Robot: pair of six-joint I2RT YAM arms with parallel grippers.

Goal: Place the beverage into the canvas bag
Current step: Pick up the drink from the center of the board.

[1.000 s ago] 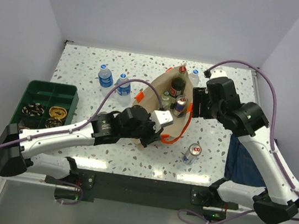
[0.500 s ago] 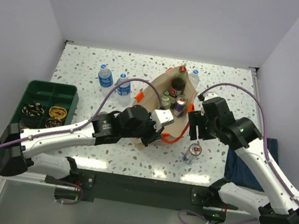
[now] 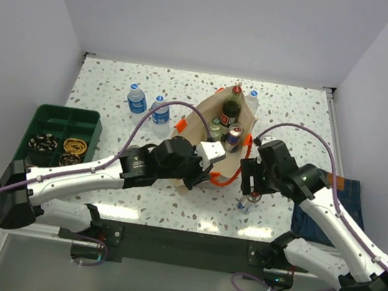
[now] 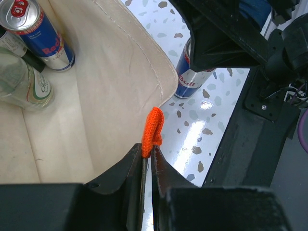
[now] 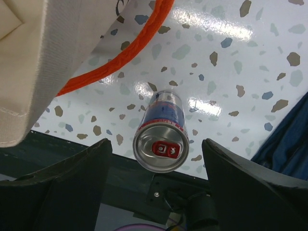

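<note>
**Left tool holds the bag's strap; right tool spread over a can on the desk**

The canvas bag [image 3: 198, 128] lies near the middle of the top view on the speckled desk [image 3: 293, 109], its mouth gaping toward the camera. The left tool [image 4: 148, 156] is pressed together on the orange strap handle [image 4: 153, 130] at the bag's near rim, at the bottom centre of the left wrist view, the strap caught between both fingers.

Inside the bag, in the upper left of that view, a blue and silver can [image 4: 41, 33] lies beside a pale green glass bottle [image 4: 24, 84]. The top view also shows a dark bottle with a red cap [image 3: 231, 107] in the bag's far end.

The beverage can [image 5: 161, 144] is outside the bag. It stands upright on the desk, just right of the bag's near corner and lower right of centre in the top view. The right tool [image 5: 156, 147] is over it with its fingers [image 5: 72, 178] spread wide, one on each side of the can's lid in the right wrist view, a clear gap on each side and no contact.

Two small water bottles [image 3: 137, 98] stand left of the bag. A green compartment tray [image 3: 68, 115] sits at the desk's left edge, and a blue cloth [image 3: 329, 211] lies at its right edge.
</note>
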